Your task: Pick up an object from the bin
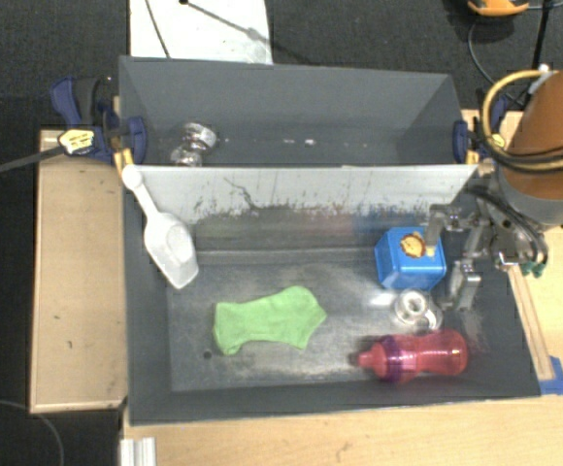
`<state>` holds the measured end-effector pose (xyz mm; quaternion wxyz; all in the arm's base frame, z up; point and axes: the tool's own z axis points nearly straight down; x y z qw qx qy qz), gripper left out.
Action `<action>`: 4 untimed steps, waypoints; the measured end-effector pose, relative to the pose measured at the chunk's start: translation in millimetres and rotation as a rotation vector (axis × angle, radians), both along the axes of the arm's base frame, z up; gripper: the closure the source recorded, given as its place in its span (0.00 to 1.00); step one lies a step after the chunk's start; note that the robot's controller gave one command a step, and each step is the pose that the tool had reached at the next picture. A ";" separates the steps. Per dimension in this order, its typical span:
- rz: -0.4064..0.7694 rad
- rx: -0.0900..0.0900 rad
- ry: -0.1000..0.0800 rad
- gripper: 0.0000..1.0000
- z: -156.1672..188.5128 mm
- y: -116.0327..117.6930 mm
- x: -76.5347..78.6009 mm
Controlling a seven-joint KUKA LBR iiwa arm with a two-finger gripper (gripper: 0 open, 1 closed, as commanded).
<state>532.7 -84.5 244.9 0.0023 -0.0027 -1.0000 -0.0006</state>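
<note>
Grey bin (262, 372); gripper (453, 260) at R side, jaws apart, just beside blue box (408, 257).

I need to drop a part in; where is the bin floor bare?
Bare floor lies between the white scoop, green cloth and blue box, and along the front left below the cloth. The right is crowded: blue box, silver ring, pink bottle and the tool.

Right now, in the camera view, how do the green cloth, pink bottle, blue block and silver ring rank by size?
Largest to smallest:
green cloth
pink bottle
blue block, close to the bottle
silver ring
</note>
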 end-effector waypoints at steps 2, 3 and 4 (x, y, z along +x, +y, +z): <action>0.052 -0.002 -0.013 0.00 -52.9 -3.9 -16.5; 0.214 0.000 -0.005 0.00 -83.8 -19.1 -50.8; 0.274 0.000 -0.004 0.00 -117.9 -15.5 -56.3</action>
